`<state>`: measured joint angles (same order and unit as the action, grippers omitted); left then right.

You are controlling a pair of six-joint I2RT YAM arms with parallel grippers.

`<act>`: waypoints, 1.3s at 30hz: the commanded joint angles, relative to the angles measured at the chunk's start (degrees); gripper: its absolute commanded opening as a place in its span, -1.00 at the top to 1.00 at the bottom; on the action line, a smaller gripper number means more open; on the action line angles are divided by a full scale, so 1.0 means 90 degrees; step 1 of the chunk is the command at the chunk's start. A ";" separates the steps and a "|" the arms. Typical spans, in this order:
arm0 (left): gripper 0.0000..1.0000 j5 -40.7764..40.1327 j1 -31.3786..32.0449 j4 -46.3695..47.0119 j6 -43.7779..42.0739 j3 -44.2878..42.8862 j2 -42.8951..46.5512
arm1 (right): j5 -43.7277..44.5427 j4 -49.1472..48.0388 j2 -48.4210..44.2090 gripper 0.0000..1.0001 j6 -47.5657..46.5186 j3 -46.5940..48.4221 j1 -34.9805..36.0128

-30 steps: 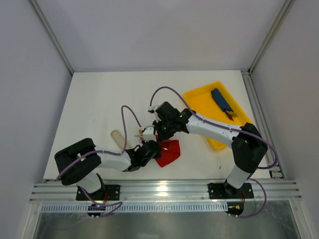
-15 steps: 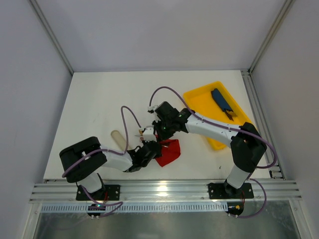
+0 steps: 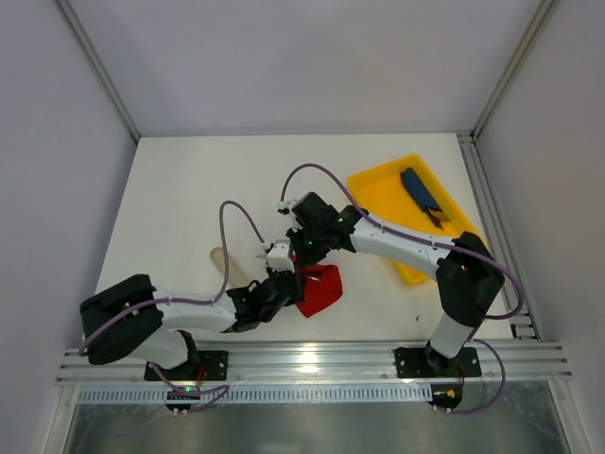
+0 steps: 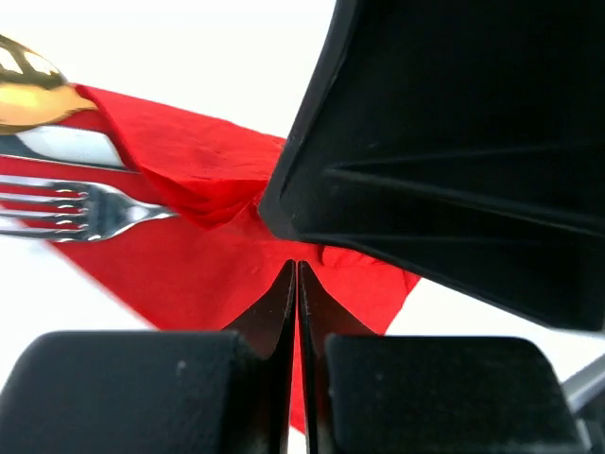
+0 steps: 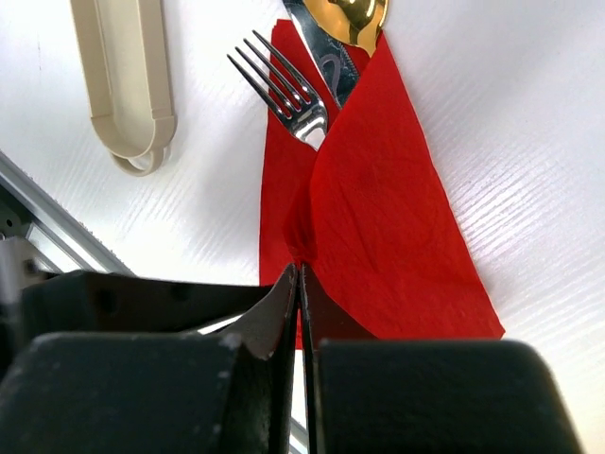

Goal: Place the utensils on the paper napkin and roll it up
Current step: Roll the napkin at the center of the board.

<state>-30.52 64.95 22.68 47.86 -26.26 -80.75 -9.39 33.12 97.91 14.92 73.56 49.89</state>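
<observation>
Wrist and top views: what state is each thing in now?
paper napkin, folded over, not fully rolled.
fork, handle under the fold, tines sticking out.
spoon, bowl sticking out beside the fork.
left gripper, shut, tips at the napkin.
right gripper, shut, tips at the napkin's fold.
beige sleeve, lying flat, apart from the napkin.
yellow tray, holding a dark-blue item.

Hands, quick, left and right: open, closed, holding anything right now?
Left hand: closed, tips at the red napkin; a grip on it cannot be told.
Right hand: closed, pinching a fold of the napkin.
</observation>
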 commanded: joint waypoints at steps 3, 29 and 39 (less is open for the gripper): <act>0.99 -0.0690 0.0059 -0.1619 0.0297 -0.0353 0.1119 | -0.0129 -0.0331 -0.0049 0.92 -0.0056 -0.0106 0.0082; 0.99 -0.1950 0.0059 -0.3741 0.1021 -0.0988 0.1385 | -0.0461 -0.1044 0.0234 0.92 0.0178 -0.0937 0.0140; 0.99 -0.1677 0.0040 -0.1915 0.0367 -0.0520 0.0936 | -0.0539 -0.1161 0.0391 0.92 0.0315 -0.1015 0.0140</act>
<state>-44.56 65.23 -3.88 53.89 -32.12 -70.98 -13.32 24.73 101.34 16.80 64.79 50.78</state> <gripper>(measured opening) 0.003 0.039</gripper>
